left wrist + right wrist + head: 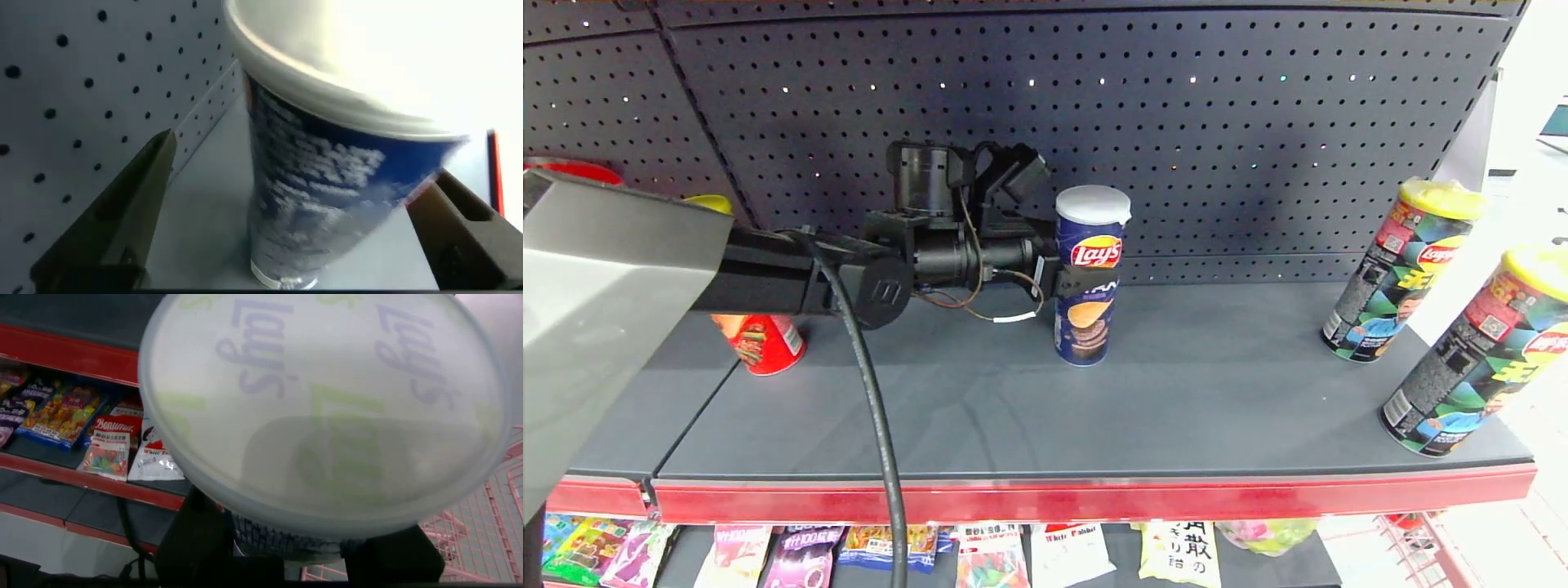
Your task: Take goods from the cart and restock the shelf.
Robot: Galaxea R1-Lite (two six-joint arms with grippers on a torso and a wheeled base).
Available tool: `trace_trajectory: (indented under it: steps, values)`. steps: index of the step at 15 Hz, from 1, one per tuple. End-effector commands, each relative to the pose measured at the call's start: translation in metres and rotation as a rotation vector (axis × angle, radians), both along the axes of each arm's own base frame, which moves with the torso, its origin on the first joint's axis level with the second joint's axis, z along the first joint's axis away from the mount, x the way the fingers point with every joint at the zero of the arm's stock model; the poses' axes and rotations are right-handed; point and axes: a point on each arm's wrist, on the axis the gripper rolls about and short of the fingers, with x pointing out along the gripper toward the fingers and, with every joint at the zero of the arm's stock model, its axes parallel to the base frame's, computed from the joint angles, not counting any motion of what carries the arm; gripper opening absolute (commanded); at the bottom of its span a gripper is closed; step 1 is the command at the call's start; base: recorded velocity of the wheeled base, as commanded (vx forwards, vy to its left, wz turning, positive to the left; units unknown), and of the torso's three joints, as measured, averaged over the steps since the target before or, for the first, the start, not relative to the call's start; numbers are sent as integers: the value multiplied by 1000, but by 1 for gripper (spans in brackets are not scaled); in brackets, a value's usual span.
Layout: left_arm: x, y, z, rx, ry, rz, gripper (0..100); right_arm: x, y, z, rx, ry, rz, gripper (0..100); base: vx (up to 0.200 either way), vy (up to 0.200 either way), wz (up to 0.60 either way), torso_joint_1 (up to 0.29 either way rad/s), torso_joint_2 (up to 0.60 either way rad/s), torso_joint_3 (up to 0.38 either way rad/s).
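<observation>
A blue chip can (1086, 278) with a white lid stands upright mid-shelf, near the pegboard back. My left gripper (1068, 282) reaches in from the left and is open around its middle. In the left wrist view the blue can (327, 188) sits between the fingers (122, 220), with a gap on one side. My right gripper (294, 559) is shut on a second chip can (327, 400). Its clear lid faces the right wrist camera and hides most of the can's body.
Two green-and-black cans (1401, 269) (1478, 351) with yellow lids stand at the shelf's right end. A red can (764, 343) stands at the left behind my arm. Snack bags (988, 555) line the lower shelf. A pink wire cart (490, 531) is below right.
</observation>
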Motion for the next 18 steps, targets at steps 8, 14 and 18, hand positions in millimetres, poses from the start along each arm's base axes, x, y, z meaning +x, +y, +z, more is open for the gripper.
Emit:
trace_trajectory:
  steps: [8, 14, 18]
  values:
    - [-7, -2, 3, -9, 5, -62, 0, 0, 0, -1, -1, 4, 1, 0, 0, 0, 0, 0, 0, 0]
    - [-61, 29, 19, -4, 48, -139, 0, 1, 0, -2, 1, 9, 8, 0, 0, 0, 0, 0, 0, 0]
    - [-83, 40, 3, 45, 55, -190, 0, 1, 0, -2, 1, 9, 14, 0, 0, 0, 0, 0, 0, 0]
